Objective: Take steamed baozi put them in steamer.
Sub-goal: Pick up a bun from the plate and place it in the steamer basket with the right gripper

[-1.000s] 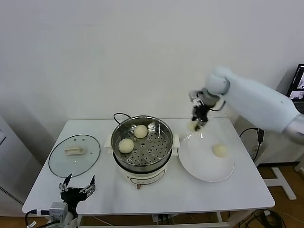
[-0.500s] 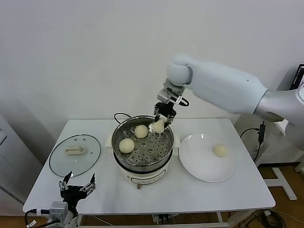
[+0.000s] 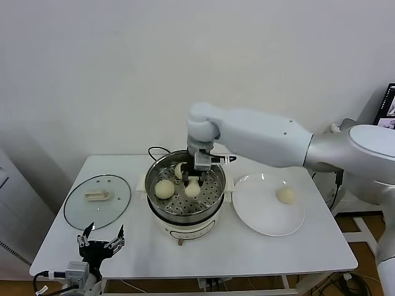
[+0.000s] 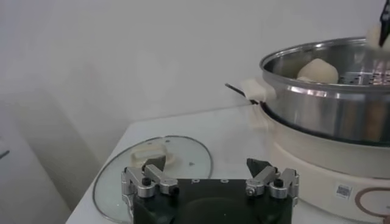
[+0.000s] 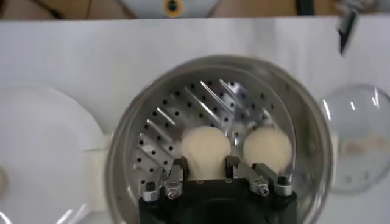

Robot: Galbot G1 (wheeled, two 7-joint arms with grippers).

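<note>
We see R gripper (image 3: 194, 179) over steamer (image 3: 159, 174), pinching one steamed baozi (image 3: 192, 189) just above perforated tray (image 5: 164, 128). Second baozi (image 3: 164, 189) sits on tray at left, just beside held one; third (image 3: 179, 169) at far side, partly hidden behind gripper. Fourth baozi (image 3: 285, 195) lies on white plate (image 3: 259, 216), right of steamer. L gripper (image 3: 100, 245) parked at near-left table (image 3: 216, 253) edge, fingers spread, nothing in them. Glass lid (image 3: 97, 201) flat on table, left of steamer.

The long white right arm (image 3: 271, 139) hangs over the round shiny steel steamer (image 3: 185, 185), blocking its top.
</note>
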